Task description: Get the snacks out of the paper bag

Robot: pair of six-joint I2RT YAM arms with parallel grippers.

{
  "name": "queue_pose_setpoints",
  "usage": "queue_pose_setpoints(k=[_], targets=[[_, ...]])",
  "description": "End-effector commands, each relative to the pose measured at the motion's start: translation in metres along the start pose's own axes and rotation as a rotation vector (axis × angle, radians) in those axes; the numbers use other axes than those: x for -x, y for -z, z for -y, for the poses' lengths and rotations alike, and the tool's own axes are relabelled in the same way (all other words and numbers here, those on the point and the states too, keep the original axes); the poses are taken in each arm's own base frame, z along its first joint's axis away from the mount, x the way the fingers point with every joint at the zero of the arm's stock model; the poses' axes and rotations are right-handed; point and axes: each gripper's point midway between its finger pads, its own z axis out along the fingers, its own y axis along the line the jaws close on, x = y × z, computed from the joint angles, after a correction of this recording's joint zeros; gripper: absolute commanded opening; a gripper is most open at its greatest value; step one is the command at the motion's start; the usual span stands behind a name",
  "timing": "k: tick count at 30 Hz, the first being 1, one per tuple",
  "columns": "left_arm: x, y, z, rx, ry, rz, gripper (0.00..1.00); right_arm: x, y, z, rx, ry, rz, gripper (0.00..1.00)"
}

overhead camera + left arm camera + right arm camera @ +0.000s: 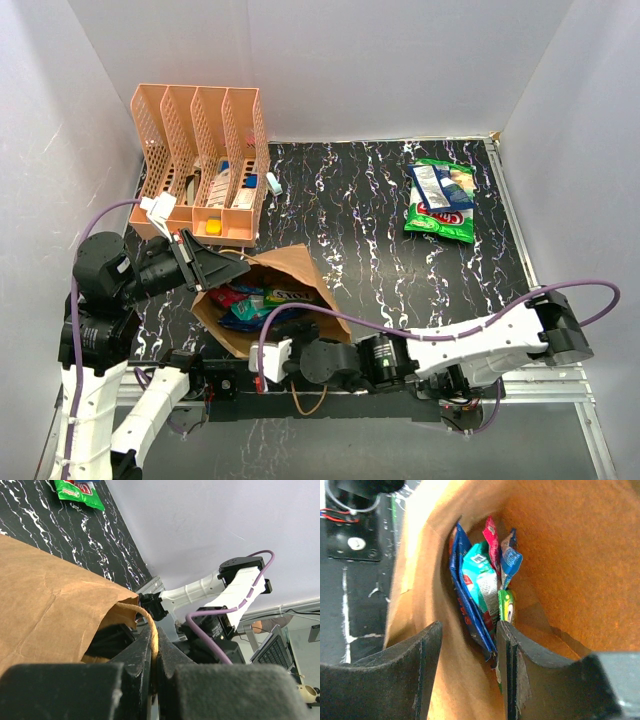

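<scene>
Open brown paper bag (300, 265) holds snack packets (250, 297); green packet (441, 200) lies apart.

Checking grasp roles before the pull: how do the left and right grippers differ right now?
Left gripper is shut on the twisted handle of the brown kraft paper bag; right gripper is open. Left sits outside at the rim; right reaches into the mouth, jaws still short of a shiny dark blue snack packet. Both are at the bag's opening.

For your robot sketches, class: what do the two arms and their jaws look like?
The left arm and right arm both have white links joined by chunky black cylindrical joints. A purple cable loops loosely along each. The jaws are thick, matt black and flat-faced, with a grainy surface.
</scene>
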Motion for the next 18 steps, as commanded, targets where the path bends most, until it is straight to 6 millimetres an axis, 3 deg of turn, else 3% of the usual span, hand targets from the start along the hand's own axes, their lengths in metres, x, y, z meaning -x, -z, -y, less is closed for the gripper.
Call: queue_pose_setpoints(k=[1,6,14,18], targets=[[-0.005,0.004,0.01,-0.033,-0.029,-0.035,0.0,0.009,-0.017,0.031,-0.099,-0.111,0.071,0.5],[-0.008,0.004,0.009,-0.039,-0.031,-0.059,0.0,-0.006,-0.032,0.047,-0.106,-0.139,0.102,0.5],[-0.008,0.005,0.012,-0.037,-0.042,-0.072,0.0,-0.029,-0.054,0.039,-0.082,-0.069,0.061,0.54],[-0.008,0.006,0.012,-0.032,-0.044,-0.077,0.0,-0.045,-0.064,0.047,-0.137,-0.081,0.009,0.56]])
